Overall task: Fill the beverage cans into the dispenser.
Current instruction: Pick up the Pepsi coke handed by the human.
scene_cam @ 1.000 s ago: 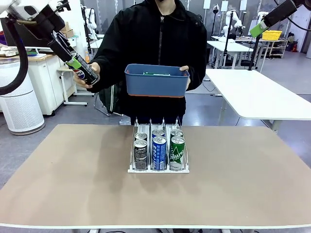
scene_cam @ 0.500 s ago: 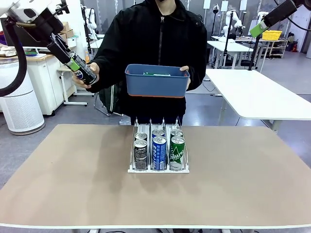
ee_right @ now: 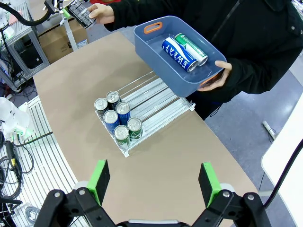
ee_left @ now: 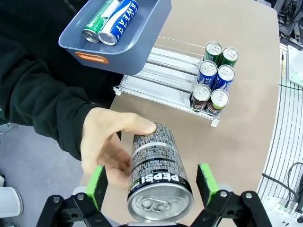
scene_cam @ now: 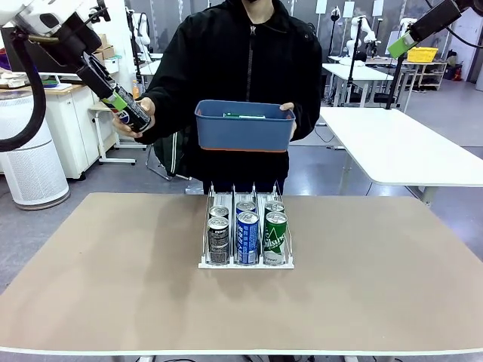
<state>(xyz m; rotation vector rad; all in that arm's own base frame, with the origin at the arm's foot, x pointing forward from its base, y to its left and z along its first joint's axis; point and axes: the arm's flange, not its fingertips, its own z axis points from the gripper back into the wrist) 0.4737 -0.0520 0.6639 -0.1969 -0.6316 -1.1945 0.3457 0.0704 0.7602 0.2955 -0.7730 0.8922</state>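
A person's hand (scene_cam: 143, 113) holds out a black Pepsi can (ee_left: 158, 175), and my left gripper (ee_left: 152, 187) stands open around it, with a gap between each green pad (ee_left: 98, 187) and the can. In the front view this gripper (scene_cam: 127, 108) is high at the left. The white dispenser (scene_cam: 245, 265) sits mid-table with black (scene_cam: 218, 240), blue (scene_cam: 247, 237) and green (scene_cam: 275, 237) cans at its front and one more behind each. My right gripper (ee_right: 154, 182) hovers open and empty high over the table, at the top right of the front view (scene_cam: 400, 45).
The person's other hand holds a blue tub (scene_cam: 243, 128) above the far end of the dispenser. In it lie a blue can (ee_right: 177, 53) and a green can (ee_right: 191, 47). The dispenser's rear lanes (ee_left: 161, 78) are bare. Another white table (scene_cam: 400, 151) stands at the right.
My left arm has stayed still while the Pepsi can in the person's hand stays between its fingers. The right arm and the tub have not moved.
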